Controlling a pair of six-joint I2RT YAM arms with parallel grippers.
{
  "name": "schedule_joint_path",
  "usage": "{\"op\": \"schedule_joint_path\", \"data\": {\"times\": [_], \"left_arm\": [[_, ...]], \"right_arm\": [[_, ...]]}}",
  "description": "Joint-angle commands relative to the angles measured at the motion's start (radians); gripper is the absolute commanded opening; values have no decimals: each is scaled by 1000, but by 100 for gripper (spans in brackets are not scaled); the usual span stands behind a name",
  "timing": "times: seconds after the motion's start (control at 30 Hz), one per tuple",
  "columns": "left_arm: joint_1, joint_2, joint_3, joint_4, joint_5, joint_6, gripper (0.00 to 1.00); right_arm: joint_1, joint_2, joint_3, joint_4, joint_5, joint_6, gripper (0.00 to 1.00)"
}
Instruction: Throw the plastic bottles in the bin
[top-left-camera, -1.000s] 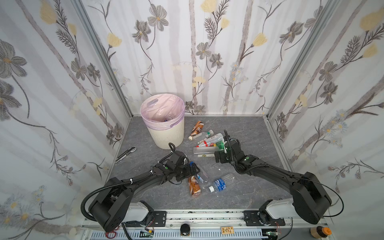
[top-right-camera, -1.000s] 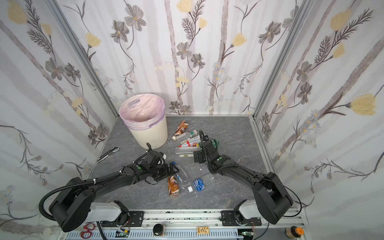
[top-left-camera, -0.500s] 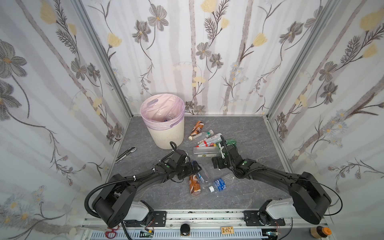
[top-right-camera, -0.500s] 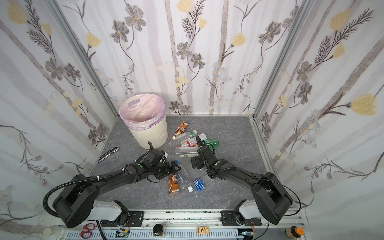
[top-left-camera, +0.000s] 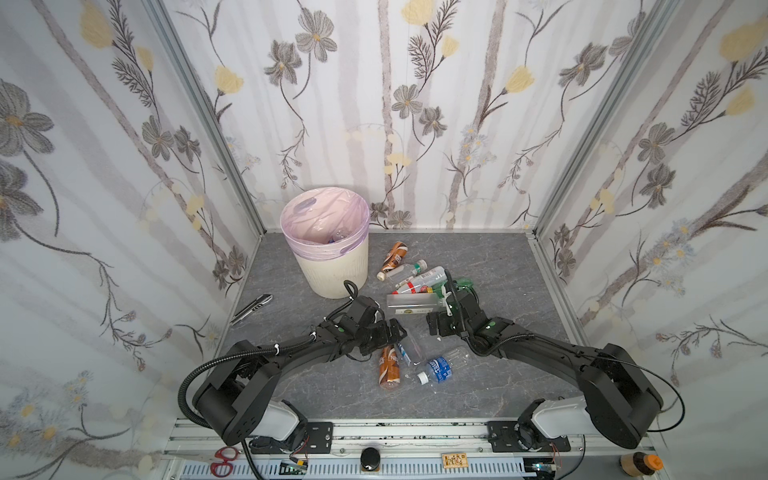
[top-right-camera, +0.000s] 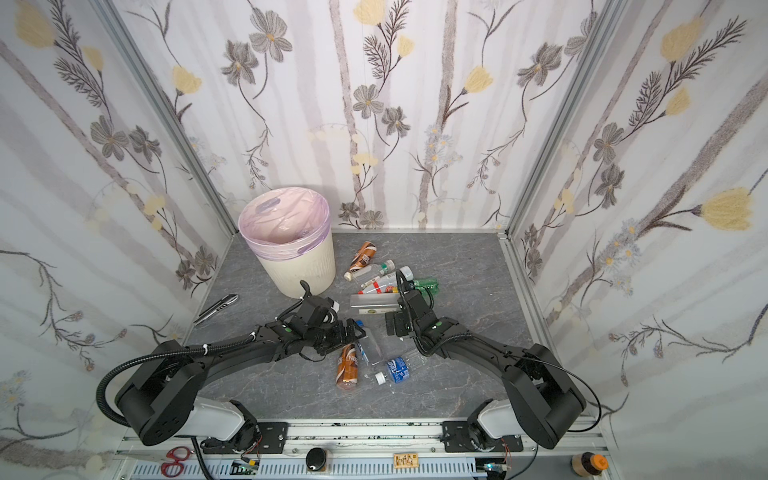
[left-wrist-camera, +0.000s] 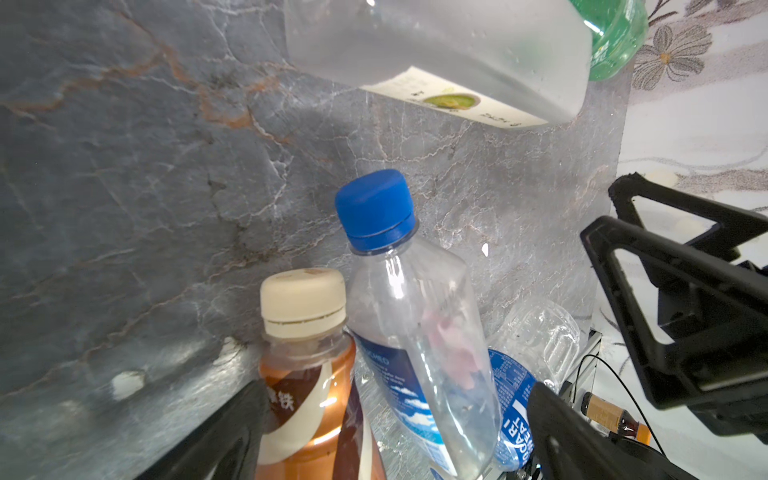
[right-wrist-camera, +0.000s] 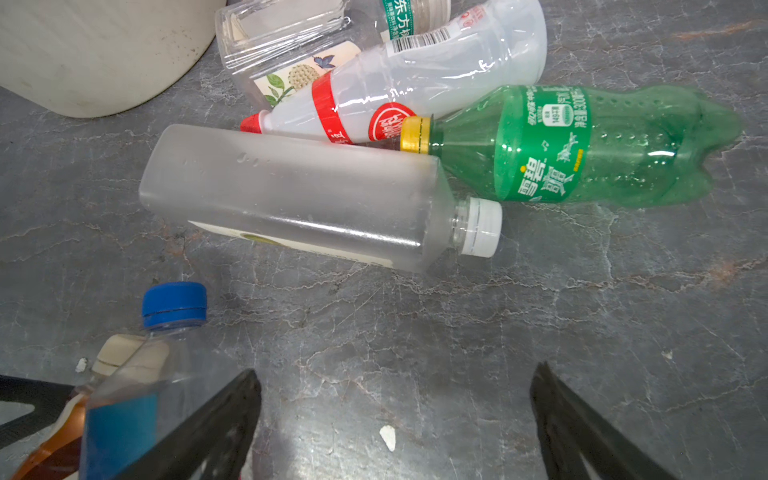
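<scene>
Both claws released, nothing held. The left claw (top-left-camera: 395, 332) is low over mid-desk, its fingers wide on either side of the brown bottle (left-wrist-camera: 307, 395) and the blue-cap bottle (left-wrist-camera: 415, 332); cannot tell if they touch. The blue-label bottle (top-left-camera: 440, 368) lies just beside those, toward the near edge. The right claw (right-wrist-camera: 395, 370) is over bare desk (right-wrist-camera: 457, 316), near the frosted bottle (right-wrist-camera: 291, 195). The green bottle (right-wrist-camera: 582, 145) and red-label bottle (right-wrist-camera: 415, 83) are bunched behind it, toward the far edge. The bin (top-left-camera: 332, 274) stands upright in the far left corner with a pink bag, one clear bottle (top-left-camera: 340, 236) inside.
</scene>
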Motion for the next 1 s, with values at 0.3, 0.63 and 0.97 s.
{"op": "schedule_joint_path", "data": {"times": [0.3,0.63,0.97], "left_arm": [[-17,56,55,55,3,-8,100],[1,40,55,53,0,10,100],[23,-3,45,42,1,38,100]], "right_arm": [[-21,-32,-28,18,-1,16,100],[-23,-50,-35,9,-4,15,100],[-23,-116,-40,-129,62,65,100]]}}
